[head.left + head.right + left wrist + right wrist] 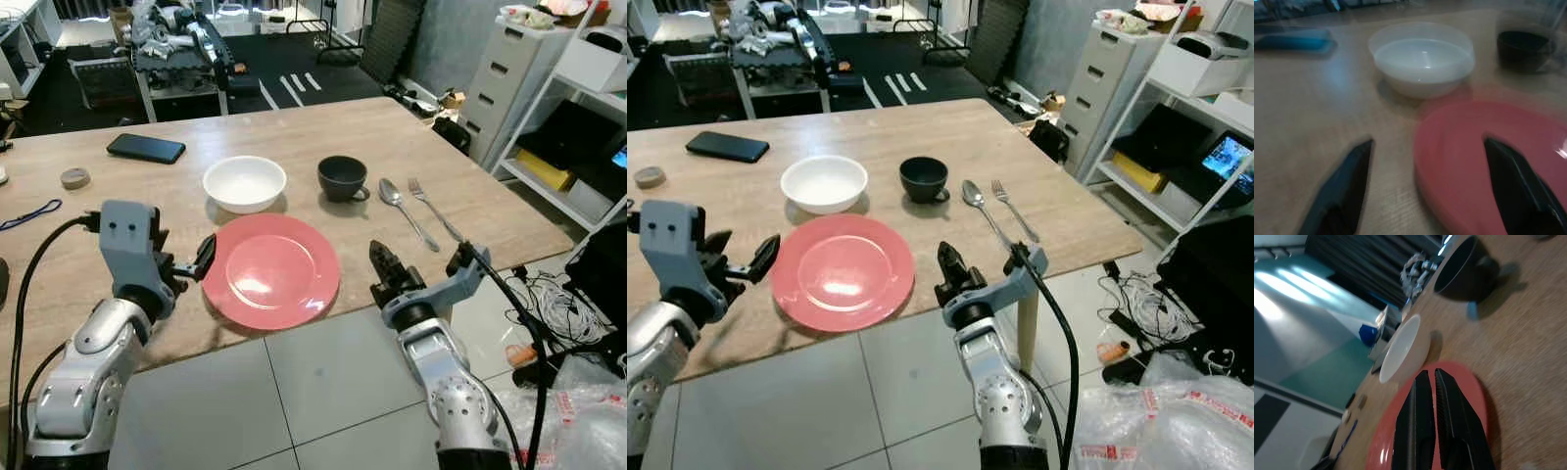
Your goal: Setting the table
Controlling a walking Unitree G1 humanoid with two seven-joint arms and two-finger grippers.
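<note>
A pink plate [271, 271] lies near the front edge of the wooden table [460, 215]. Behind it stand a white bowl [245, 182] and a black cup [343, 177]. A spoon [404, 208] and a fork [434, 209] lie side by side to the plate's right. My left gripper [199, 262] is open at the plate's left rim; in the left wrist view one finger [1518, 186] hangs over the plate [1484, 161] and the other stays over bare wood. My right gripper [384, 266] is shut on nothing, just right of the plate at the table's front edge, fingers [1422, 426] pressed together.
A black phone [145, 148], a tape roll [74, 178] and a blue cord [29, 214] lie on the table's left part. A grey drawer cabinet [509, 78] and shelves stand to the right. Cables [558, 304] and a plastic bag [1156, 431] lie on the floor.
</note>
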